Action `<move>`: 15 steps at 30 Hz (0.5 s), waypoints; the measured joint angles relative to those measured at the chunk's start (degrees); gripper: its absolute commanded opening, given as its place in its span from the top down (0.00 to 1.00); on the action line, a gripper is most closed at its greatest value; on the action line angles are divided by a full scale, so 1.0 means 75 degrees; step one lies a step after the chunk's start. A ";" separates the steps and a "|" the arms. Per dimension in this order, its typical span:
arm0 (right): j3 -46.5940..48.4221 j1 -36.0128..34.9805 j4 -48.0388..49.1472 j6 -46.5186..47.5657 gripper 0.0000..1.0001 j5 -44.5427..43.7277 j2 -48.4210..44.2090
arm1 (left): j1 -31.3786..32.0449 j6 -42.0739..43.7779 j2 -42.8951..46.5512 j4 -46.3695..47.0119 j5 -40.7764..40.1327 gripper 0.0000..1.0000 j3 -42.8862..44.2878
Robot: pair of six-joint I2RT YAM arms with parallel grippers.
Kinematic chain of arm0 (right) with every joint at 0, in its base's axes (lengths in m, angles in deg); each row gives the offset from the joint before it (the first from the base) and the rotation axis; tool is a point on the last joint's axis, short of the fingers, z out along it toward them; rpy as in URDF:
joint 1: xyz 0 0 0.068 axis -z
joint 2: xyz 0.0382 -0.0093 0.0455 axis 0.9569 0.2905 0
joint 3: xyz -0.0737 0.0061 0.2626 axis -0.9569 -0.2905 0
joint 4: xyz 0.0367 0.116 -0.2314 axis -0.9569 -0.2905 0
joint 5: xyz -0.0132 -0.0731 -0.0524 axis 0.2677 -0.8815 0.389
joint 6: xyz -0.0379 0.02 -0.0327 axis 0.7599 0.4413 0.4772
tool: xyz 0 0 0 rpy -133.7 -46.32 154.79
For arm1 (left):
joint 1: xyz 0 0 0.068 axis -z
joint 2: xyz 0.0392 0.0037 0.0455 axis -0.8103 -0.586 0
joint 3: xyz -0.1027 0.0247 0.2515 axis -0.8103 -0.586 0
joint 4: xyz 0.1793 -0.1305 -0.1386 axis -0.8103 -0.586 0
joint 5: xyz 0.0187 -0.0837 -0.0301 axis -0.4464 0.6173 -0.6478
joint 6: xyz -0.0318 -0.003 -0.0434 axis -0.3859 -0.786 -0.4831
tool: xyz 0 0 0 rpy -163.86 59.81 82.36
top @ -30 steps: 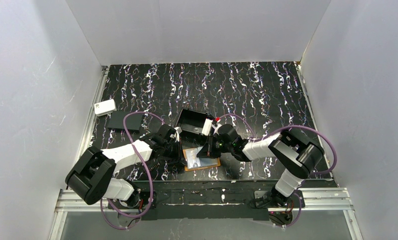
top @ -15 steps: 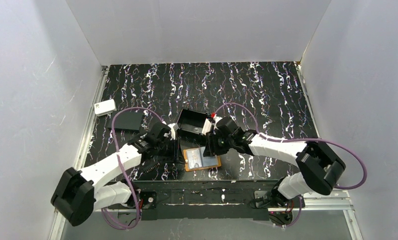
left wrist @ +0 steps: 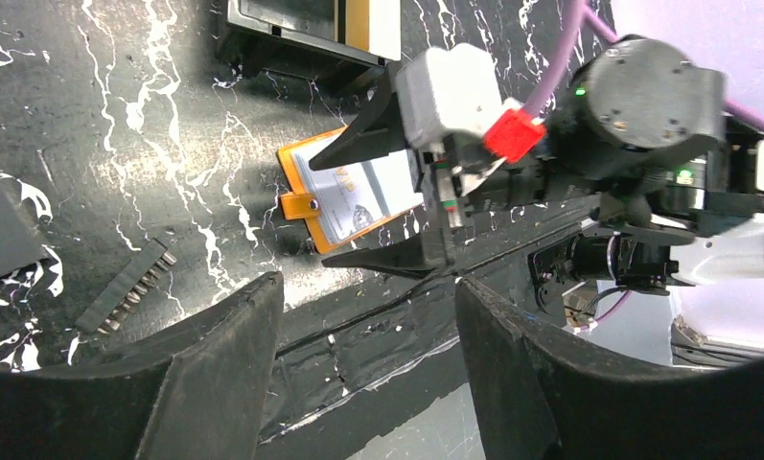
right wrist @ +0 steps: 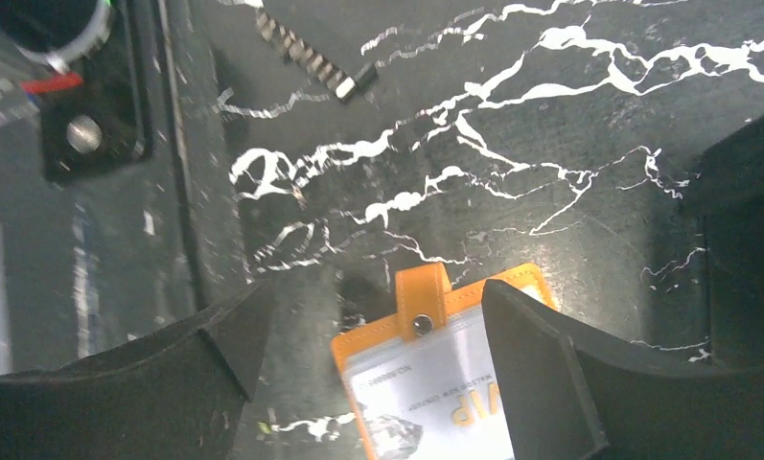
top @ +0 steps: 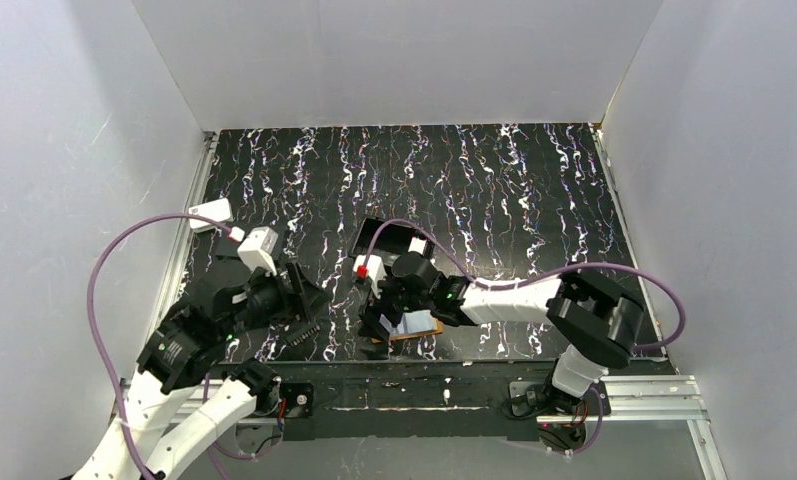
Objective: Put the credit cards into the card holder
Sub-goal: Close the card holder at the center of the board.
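Card holder (right wrist: 435, 374) under spread right hand (right wrist: 378, 297), left hand (left wrist: 368, 287) open aside, black tray (top: 386, 232) behind, possibly connector strip (left wrist: 128, 287) nearby.

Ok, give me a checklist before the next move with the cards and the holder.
1. Right claw open, holding nothing: ok.
2. Left claw open, apart from the holder: ok.
3. Holder lying open and flat: ok.
4. A card behind its clear pocket: ok.
5. More cards in the tray: cannot tell.
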 measured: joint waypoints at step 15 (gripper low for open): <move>0.0087 -0.0149 0.0017 0.3582 0.30 0.0067 0.1035 | 0.0000 0.0128 0.0659 -0.0673 -0.0221 0.34 0.0117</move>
